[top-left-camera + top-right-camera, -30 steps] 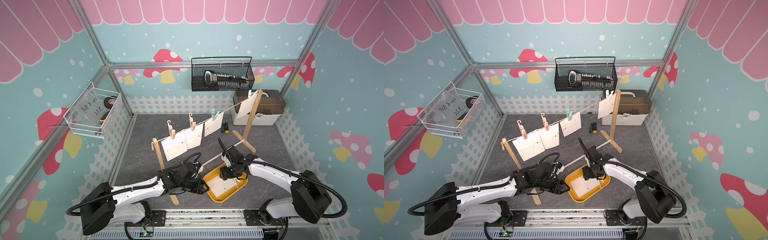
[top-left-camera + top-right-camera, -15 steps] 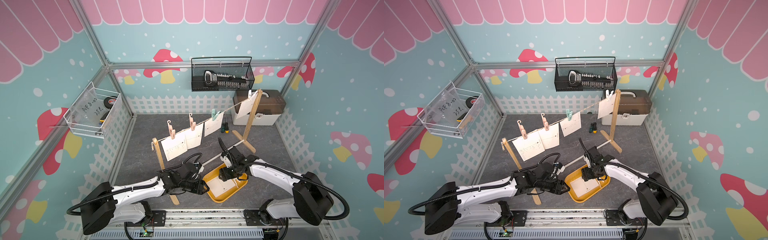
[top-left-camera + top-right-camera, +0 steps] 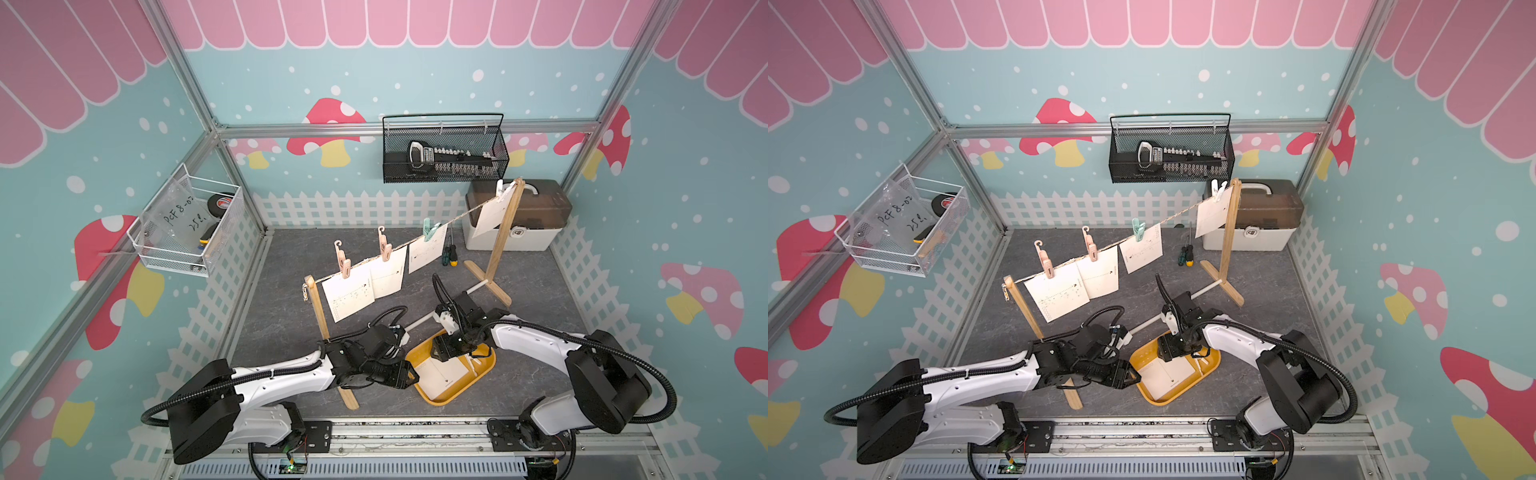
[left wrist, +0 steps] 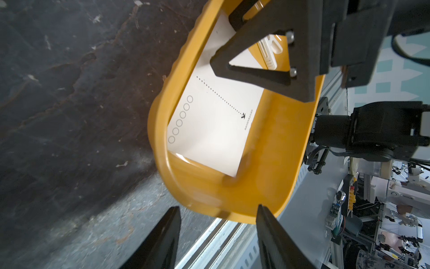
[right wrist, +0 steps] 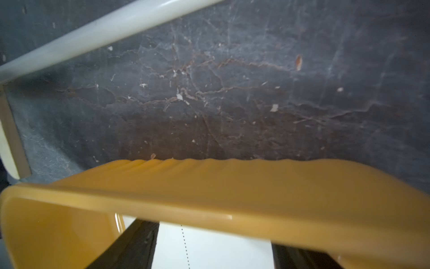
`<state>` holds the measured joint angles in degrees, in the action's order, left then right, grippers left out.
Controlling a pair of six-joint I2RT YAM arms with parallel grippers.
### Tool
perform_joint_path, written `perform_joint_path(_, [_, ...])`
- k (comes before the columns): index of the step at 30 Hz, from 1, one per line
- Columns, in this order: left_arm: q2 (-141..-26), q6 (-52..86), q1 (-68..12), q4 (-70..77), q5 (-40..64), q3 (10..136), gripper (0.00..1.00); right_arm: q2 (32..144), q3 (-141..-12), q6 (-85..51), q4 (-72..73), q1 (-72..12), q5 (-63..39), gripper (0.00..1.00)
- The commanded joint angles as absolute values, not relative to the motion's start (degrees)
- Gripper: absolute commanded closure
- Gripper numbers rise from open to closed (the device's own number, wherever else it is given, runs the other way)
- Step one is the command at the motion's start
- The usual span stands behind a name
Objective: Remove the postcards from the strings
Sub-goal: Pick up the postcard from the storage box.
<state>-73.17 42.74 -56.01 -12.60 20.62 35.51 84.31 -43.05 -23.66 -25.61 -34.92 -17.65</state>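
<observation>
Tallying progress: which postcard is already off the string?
The postcard lying flat in the yellow tray; the other four hang pegged on the string.

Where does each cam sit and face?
Top views: high above the robot, looking down on left arm, right arm, yellow plastic tray, beige twine.
Left wrist: beside the tray, facing into it; left gripper, right gripper show.
Right wrist: over the tray rim, facing dark table; own fingers show.
Both wrists share the tray's white dotted postcard.
</observation>
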Motion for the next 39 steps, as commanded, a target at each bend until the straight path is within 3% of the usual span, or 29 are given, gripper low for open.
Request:
perform_joint_path(1, [-73.72, 41.72, -56.24, -12.02, 21.01, 37.48, 0.45, 82.30, -41.56, -23.75, -26.15, -34.88, -23.19, 0.30])
perform_joint_path(15, [-74.37, 41.45, -56.17, -12.40, 21.32, 38.06, 0.48, 76.20, -42.45, -23.88, -29.90, -34.85, -32.06, 0.53])
perform_joint_path(31, [-74.50, 40.87, -56.25, -13.58, 20.91, 39.00, 0.48, 76.38, -41.92, -21.01, -35.67, -35.02, -34.10, 0.57])
perform_joint_path(39, [-74.95, 40.84, -56.20, -13.50, 20.96, 39.20, 0.48, 77.28, -41.92, -20.48, -35.44, -35.92, -36.67, 0.69])
